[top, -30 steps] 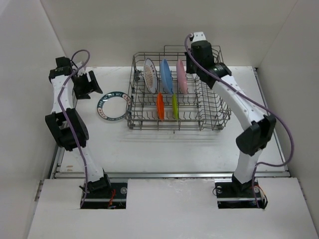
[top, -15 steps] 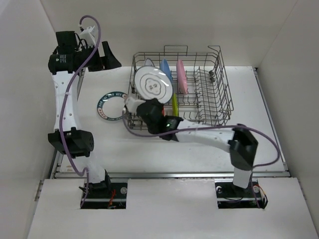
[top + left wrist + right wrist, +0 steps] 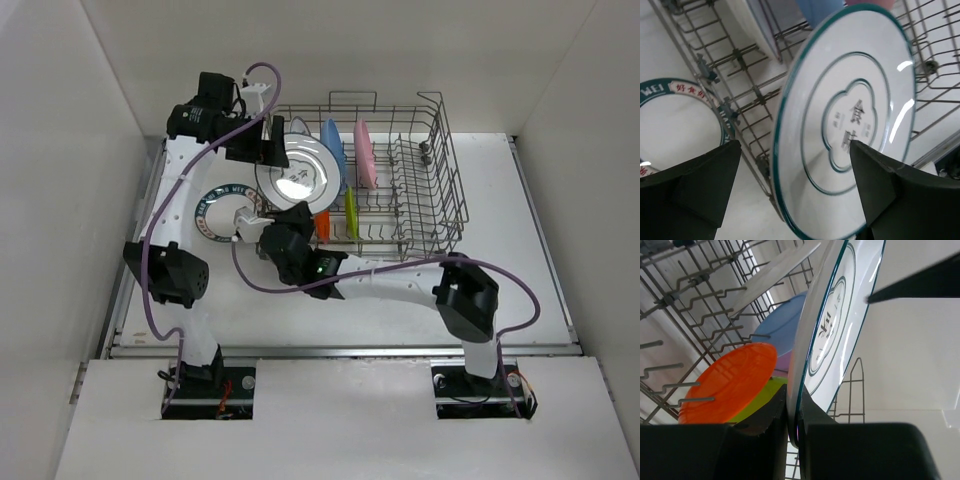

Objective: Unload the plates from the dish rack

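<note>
My right gripper (image 3: 794, 430) is shut on the lower rim of a white plate with a teal rim (image 3: 840, 315) and holds it nearly flat, face up, above the left end of the dish rack (image 3: 420, 200); both also show in the top view, the gripper (image 3: 303, 208) under the plate (image 3: 300, 172). My left gripper (image 3: 790, 200) is open, its fingers either side of this plate (image 3: 850, 115), at the rack's far left (image 3: 270, 152). The blue (image 3: 333, 150), pink (image 3: 365, 155), orange (image 3: 321, 222) and lime green (image 3: 351, 212) plates stand in the rack. A white plate's edge (image 3: 298, 127) shows behind the held one.
A second teal-rimmed plate (image 3: 222, 205) lies flat on the table left of the rack, partly under my right arm; it also shows in the left wrist view (image 3: 675, 125). White walls close in on three sides. The rack's raised wire sides (image 3: 445, 120) stand tall at the right.
My right arm swung from the rack's far right to its near left with the teal-rimmed plate in its grip. My left arm moved from the table's left up to that plate, fingers open.
</note>
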You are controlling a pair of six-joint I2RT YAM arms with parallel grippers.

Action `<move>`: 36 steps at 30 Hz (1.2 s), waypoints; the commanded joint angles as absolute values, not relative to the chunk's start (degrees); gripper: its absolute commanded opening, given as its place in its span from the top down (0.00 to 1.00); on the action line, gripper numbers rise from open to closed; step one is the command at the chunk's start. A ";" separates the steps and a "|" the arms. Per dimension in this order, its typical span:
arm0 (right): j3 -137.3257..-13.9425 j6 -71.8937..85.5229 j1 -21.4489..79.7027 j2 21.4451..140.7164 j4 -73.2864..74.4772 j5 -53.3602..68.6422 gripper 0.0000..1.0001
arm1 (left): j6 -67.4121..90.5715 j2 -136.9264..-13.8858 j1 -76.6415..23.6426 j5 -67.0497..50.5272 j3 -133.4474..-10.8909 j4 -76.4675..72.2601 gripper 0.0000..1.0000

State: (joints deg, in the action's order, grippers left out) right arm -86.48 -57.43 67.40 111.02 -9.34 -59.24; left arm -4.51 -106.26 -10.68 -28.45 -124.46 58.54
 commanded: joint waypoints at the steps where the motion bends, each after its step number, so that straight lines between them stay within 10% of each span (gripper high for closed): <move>1: -87.80 -60.64 69.16 108.46 -16.70 -62.49 1.00 | -6.42 -106.34 -10.02 -23.30 -123.93 59.59 0.13; 9: -87.80 -60.64 69.17 108.98 -19.15 -63.02 1.00 | -5.89 -106.96 -10.55 -27.95 -124.45 63.46 0.99; 12: -88.33 -60.64 69.17 108.98 -21.88 -64.16 0.75 | -4.49 -106.18 -9.84 -27.42 -125.86 63.46 1.00; 14: -89.55 -60.64 68.65 108.98 -24.59 -65.65 0.35 | -2.91 -104.68 -6.95 -29.44 -125.86 60.57 1.00; 17: -91.23 -60.64 68.64 108.46 -28.80 -66.45 0.00 | 0.43 -103.10 -3.44 -29.97 -125.86 56.71 1.00; 27: -94.31 -51.44 65.40 101.17 -36.84 -70.31 0.00 | 17.06 -96.58 16.07 -31.14 -118.39 38.50 1.00; 36: -102.74 -10.91 58.36 97.65 9.31 -56.00 0.00 | 7.22 -103.97 16.61 -16.87 -112.86 40.09 1.00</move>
